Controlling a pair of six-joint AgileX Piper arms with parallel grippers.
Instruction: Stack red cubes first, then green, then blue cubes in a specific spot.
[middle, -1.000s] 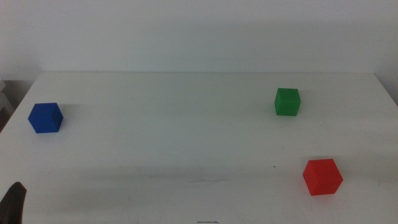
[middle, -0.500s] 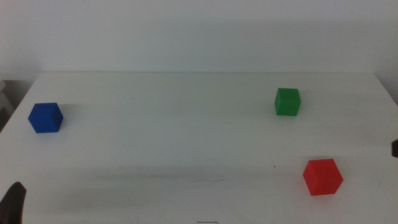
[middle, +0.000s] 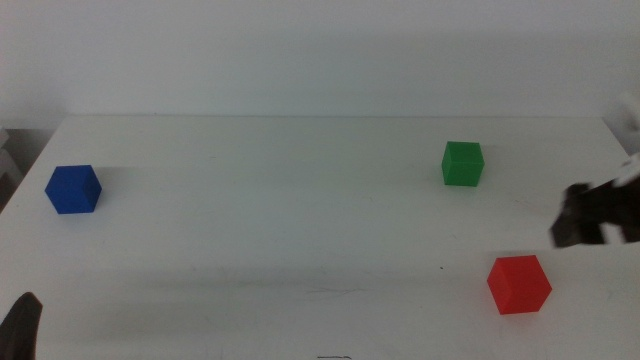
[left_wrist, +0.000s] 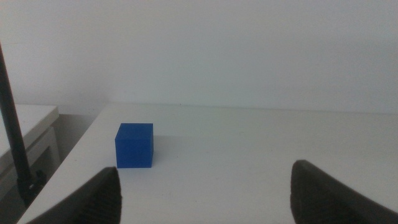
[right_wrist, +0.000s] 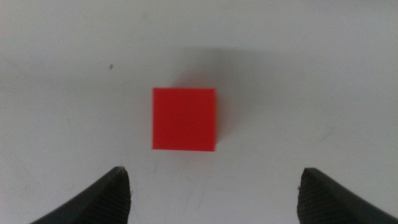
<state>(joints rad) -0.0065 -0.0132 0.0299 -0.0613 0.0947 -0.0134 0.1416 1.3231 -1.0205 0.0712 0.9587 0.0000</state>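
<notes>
My right gripper (right_wrist: 211, 186) hangs over the table (middle: 300, 210) with jaws wide apart above the red cube (right_wrist: 185, 118) near the front right; it looks light, stiff, smooth; I would pinch 2 opposite flat faces.

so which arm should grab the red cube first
Right. Its open end effector already looks down on the red cube; the left end effector waits at the near left, facing the blue cube.
</notes>
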